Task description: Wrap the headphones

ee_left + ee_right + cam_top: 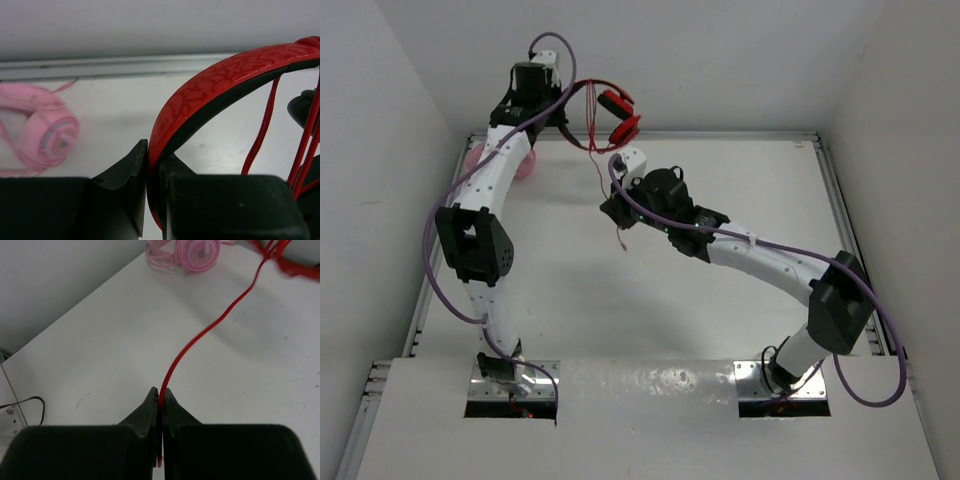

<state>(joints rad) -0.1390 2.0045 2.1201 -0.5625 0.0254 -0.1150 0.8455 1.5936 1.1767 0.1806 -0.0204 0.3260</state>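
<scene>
The red headphones [618, 112] hang in the air near the back wall, held above the table. My left gripper [568, 108] is shut on their patterned red, black-lined headband [210, 85], which is pinched between the fingers of the left gripper [154, 157]. Several loops of the thin red cord [262, 125] hang off the band on the right. The cord [599, 170] runs down to my right gripper [617, 207], which is shut on the cord [200, 337] between the tips of the right gripper [160, 395]. The cord's free end [623, 240] dangles below.
Pale pink headphones [525, 165] lie on the table at the back left, under the left arm; they also show in the wrist views [45, 132] [192, 252]. White walls close in the back and sides. A metal rail [840, 200] edges the table.
</scene>
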